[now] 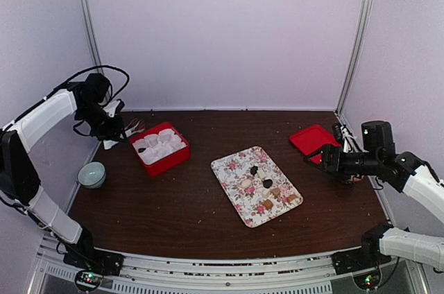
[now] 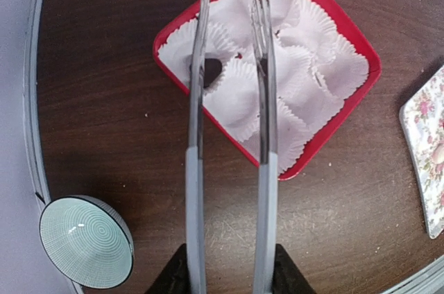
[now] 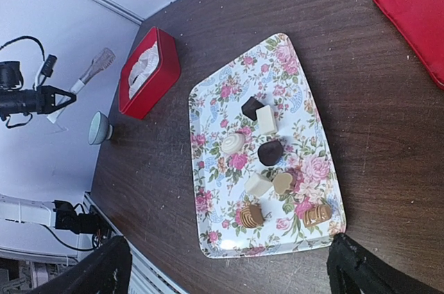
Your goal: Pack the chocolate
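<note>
though well apart from left gripper (image 1: 112,129) — chocolate (image 2: 212,71)

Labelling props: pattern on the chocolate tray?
Rectangular floral tray: pink roses on white, right wrist view.

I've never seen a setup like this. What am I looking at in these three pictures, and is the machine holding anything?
These are two robot arms bolted at the near edge of a brown table. The wide picture comes from a fixed camera above and behind them; the other two come from a small camera on each wrist. On the table lie a flowered tray with small chocolates, a red box lined with white paper cups, a flat red lid and a little bowl. The left gripper holds tongs, pointing toward the box, where one dark piece sits in a cup. The right gripper is open and holds nothing; its camera looks down on the tray.
</note>
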You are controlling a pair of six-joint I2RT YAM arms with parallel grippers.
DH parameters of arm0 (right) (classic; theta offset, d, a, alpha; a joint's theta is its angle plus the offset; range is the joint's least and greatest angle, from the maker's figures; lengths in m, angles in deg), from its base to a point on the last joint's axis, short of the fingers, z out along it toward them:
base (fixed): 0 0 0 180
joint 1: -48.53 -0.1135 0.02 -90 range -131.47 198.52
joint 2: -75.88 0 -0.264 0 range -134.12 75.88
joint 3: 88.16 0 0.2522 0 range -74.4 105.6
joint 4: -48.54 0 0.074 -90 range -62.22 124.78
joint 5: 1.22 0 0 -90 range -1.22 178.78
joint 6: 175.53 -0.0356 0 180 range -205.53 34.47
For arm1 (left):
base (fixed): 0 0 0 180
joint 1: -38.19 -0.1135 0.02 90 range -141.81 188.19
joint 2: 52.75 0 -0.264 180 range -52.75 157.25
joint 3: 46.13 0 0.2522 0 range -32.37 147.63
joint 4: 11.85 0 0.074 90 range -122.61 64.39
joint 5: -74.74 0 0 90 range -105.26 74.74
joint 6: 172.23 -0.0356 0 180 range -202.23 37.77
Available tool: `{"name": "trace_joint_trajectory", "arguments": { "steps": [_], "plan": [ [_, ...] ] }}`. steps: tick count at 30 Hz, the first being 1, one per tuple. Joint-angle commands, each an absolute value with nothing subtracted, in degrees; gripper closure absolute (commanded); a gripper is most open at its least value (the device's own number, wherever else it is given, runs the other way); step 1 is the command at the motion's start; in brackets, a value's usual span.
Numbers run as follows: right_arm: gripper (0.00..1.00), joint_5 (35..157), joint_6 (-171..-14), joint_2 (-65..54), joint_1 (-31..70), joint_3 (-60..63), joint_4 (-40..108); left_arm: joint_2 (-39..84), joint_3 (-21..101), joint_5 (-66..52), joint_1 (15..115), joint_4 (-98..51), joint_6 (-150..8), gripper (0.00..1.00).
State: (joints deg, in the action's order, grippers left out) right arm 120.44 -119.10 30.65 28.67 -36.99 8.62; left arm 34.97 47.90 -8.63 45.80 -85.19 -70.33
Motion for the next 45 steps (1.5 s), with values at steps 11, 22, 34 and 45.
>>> {"name": "trace_joint_trajectory", "arguments": {
  "steps": [11, 22, 34, 45],
  "plan": [
    [0.0, 124.08, -115.7, 27.99, 29.27, -32.65, 7.34, 29.03, 46.65, -0.95, 64.65, -75.05, -71.43, 0.65],
    [0.0, 122.72, -119.45, 34.44, 30.42, -37.4, 7.6, 39.88, 49.25, -0.45, 81.03, -69.92, -70.89, 0.65],
    [0.0, 121.39, -119.47, 37.69, 30.77, -38.17, 4.19, 51.16, 54.36, 1.44, 89.15, -67.29, -69.31, 0.65],
    [0.0, 121.47, -119.28, 37.32, 30.86, -37.98, 3.92, 56.42, 57.31, -2.61, 89.16, -67.72, -68.0, 0.65]
  ]
}}
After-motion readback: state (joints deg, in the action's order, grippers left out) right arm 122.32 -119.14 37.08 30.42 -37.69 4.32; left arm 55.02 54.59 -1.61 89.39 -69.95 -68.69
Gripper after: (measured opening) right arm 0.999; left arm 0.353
